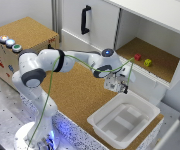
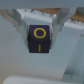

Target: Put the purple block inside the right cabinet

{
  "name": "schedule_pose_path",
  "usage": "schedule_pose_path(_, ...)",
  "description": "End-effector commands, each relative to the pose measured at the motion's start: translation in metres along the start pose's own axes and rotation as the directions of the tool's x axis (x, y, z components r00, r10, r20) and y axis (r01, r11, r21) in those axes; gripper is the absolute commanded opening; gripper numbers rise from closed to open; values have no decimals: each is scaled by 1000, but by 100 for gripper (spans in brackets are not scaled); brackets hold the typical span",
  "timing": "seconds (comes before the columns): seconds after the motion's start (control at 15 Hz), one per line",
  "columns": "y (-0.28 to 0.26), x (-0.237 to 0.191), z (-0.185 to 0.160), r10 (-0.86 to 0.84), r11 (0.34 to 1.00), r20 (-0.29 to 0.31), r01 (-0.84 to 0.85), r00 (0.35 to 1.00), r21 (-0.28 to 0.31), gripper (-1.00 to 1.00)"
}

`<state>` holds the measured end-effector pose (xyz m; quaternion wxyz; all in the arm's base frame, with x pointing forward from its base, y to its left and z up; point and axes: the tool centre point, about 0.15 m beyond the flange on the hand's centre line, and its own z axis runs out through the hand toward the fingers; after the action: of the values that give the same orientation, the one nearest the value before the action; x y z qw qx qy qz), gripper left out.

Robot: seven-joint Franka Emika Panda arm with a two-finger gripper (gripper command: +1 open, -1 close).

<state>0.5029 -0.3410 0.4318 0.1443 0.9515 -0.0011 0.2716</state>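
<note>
In the wrist view my gripper [image 2: 40, 29] is shut on the purple block [image 2: 40, 41], a dark cube with a yellow ring and bar on its face. In the exterior view the gripper [image 1: 117, 86] hangs in the air over the far edge of the white tub [image 1: 140, 107], in front of and below the right cabinet's opening. The right cabinet [image 1: 160, 62] is open, with white walls and a brown cork floor. The block is too small to make out in the exterior view.
A red block [image 1: 137, 57] and a yellow-green block [image 1: 148, 62] lie on the cabinet floor. A closed white cabinet front with a black handle [image 1: 85, 20] is to the exterior view's left. A cork box with buttons [image 1: 25, 37] stands at far left.
</note>
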Motion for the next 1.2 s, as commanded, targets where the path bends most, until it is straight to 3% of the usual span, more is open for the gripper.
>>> schedule_pose_path(0.0,34,84,11,123,992,-14,-123,992,10,-100)
schedule_pose_path(0.2,43,93,-14,145,989,-77,-146,986,-4,-100)
schedule_pose_path(0.33,52,101,-21,145,989,-115,-143,983,31,-100)
schedule_pose_path(0.53,68,128,1,132,988,-132,-120,982,94,-100)
schedule_pose_path(0.73,75,149,34,114,983,-108,-96,988,158,-100)
schedule_pose_path(1.13,78,173,69,94,980,-102,-74,990,186,-100)
